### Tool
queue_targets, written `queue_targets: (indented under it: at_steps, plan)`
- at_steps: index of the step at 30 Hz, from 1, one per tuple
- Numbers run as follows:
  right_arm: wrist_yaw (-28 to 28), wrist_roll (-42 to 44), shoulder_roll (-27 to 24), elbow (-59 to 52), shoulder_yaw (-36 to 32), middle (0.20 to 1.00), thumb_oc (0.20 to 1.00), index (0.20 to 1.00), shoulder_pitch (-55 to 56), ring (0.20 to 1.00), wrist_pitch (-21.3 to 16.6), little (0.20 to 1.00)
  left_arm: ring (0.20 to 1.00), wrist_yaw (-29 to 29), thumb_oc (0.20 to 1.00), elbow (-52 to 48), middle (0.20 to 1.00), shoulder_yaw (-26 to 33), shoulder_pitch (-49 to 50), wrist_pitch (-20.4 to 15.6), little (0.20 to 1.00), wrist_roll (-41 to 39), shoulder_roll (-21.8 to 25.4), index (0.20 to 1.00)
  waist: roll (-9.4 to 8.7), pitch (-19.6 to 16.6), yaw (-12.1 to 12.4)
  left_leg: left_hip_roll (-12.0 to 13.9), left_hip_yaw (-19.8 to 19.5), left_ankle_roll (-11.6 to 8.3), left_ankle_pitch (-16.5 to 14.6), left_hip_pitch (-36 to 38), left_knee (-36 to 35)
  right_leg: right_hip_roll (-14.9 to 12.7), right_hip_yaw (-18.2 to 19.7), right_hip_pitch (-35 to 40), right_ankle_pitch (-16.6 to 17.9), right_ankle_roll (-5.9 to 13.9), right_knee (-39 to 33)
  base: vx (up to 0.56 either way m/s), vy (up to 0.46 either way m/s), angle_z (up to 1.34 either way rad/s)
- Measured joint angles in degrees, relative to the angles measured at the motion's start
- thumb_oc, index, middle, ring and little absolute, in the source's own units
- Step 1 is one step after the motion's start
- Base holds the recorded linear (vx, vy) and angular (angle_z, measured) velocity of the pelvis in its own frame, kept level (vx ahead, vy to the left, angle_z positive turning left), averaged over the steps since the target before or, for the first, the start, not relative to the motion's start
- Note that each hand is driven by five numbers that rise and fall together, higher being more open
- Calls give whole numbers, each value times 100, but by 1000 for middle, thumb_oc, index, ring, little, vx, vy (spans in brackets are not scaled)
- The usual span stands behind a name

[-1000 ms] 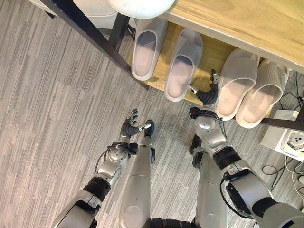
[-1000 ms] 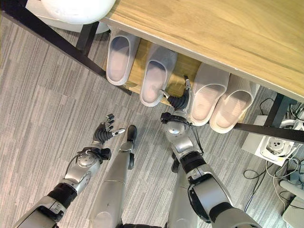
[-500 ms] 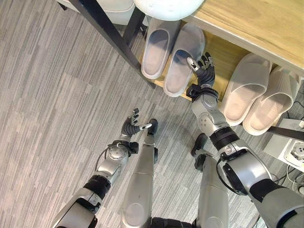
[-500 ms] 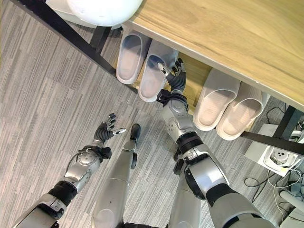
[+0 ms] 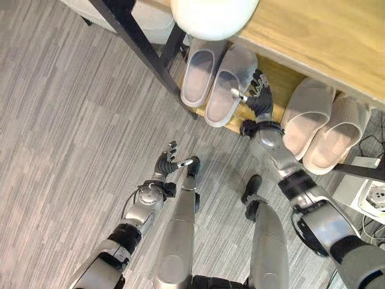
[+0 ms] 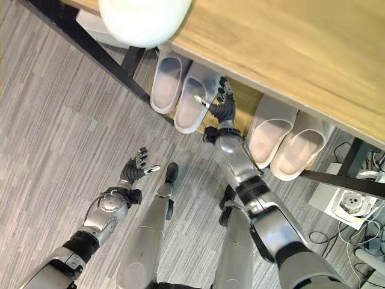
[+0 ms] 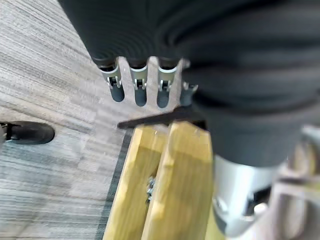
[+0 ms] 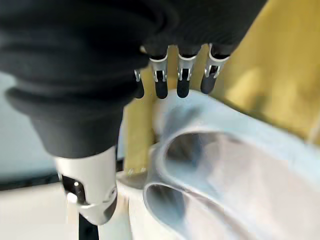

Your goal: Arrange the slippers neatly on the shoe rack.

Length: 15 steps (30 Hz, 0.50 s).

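- Slippers: four sit on the low wooden shoe rack (image 5: 283, 75), toes pointing away from the robot.
- A pale grey slipper pair (image 5: 212, 78) occupies the rack's 10 o'clock end, the two touching side by side; their heels overhang the rack's front edge.
- A cream slipper pair (image 5: 325, 129) sits at the 3 o'clock end, also touching, heels overhanging the floor.
- The right hand (image 5: 260, 101) is in the gap between the two pairs, over bare shelf wood. Its fingers (image 8: 182, 80) are straight and spread, holding nothing; the thumb reaches toward the nearer grey slipper. The right wrist view shows that slipper's strap opening just beside the hand.
- The left hand (image 5: 167, 164) hangs over the floor at 7 o'clock from the rack, well apart from it, fingers relaxed and empty.
- The floor (image 5: 72, 138) is grey striped carpet.
- A light wooden table (image 6: 313, 54) top spans above the rack, carried on a black metal frame (image 5: 141, 45).
- A white rounded object (image 5: 213, 15) sits at the table's edge, at 12 o'clock.
- A white power strip (image 5: 376, 198) lies on the floor at 4 o'clock.
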Motion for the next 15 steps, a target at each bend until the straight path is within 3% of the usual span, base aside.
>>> queue_targets:
  at_steps: [1, 3, 5, 8, 9, 12, 15]
  plan:
    - [47, -296, -103, -311, -103, 1000, 1000, 1000, 284, 1000, 98, 1000, 1000, -26, 1000, -4, 1000, 75, 50, 38, 1000, 13, -16, 1000, 1, 5, -65, 24, 45, 55, 36, 176, -189, 32, 23, 156, 40, -33, -183, 80, -52, -20]
    - [161, -643, -240, -1137, -214, 1000, 1000, 1000, 1211, 1000, 137, 1000, 1000, -53, 1000, -22, 1000, 287, 350, 66, 1000, 79, -20, 1000, 8, -18, -88, 94, 100, 15, 217, 811, -719, 145, -52, 823, 300, 101, -768, 75, -35, -16]
    - [305, -760, -244, -1135, -164, 1000, 1000, 1000, 1581, 1000, 104, 1000, 1000, -71, 1000, 12, 1000, 291, 616, 64, 1000, 140, 57, 1000, -57, -449, -211, 110, 157, 47, 169, 862, -817, 166, -27, 870, 321, 76, -985, 135, -58, -16]
    - [781, -657, -373, -1747, -329, 1000, 1000, 1000, 2323, 1000, 47, 1000, 1000, -257, 1000, -73, 1000, 465, 808, 101, 1000, 221, -31, 1000, -3, -587, -317, 155, 244, 27, 305, 1318, -1217, 247, -57, 1356, 558, 155, -1459, 106, -27, -14]
    - [1112, -587, -365, -1809, -225, 1000, 1000, 1000, 2580, 1000, 35, 1000, 1000, -303, 1000, -59, 1000, 466, 975, 117, 1000, 226, -42, 1000, -47, -924, -400, 183, 345, 42, 303, 1432, -1335, 290, -23, 1474, 633, 167, -1718, 77, -16, -17]
    - [1680, -268, -379, -1862, -250, 1000, 1000, 1000, 2999, 1000, 4, 1000, 1000, -535, 1000, -63, 1000, 440, 1115, 138, 1000, 350, -110, 1000, -21, -1307, -539, 201, 383, 43, 330, 1829, -1623, 359, -38, 1962, 794, 200, -2242, 182, -52, -10]
    - [2319, -49, -687, -2728, -617, 1000, 1000, 1000, 4108, 1000, -86, 1000, 1000, -727, 1000, -222, 1000, 666, 1453, 184, 1000, 484, -43, 1000, -20, -1457, -675, 185, 532, 25, 306, 2367, -1879, 370, -3, 2547, 924, 256, -2697, 141, -17, -18]
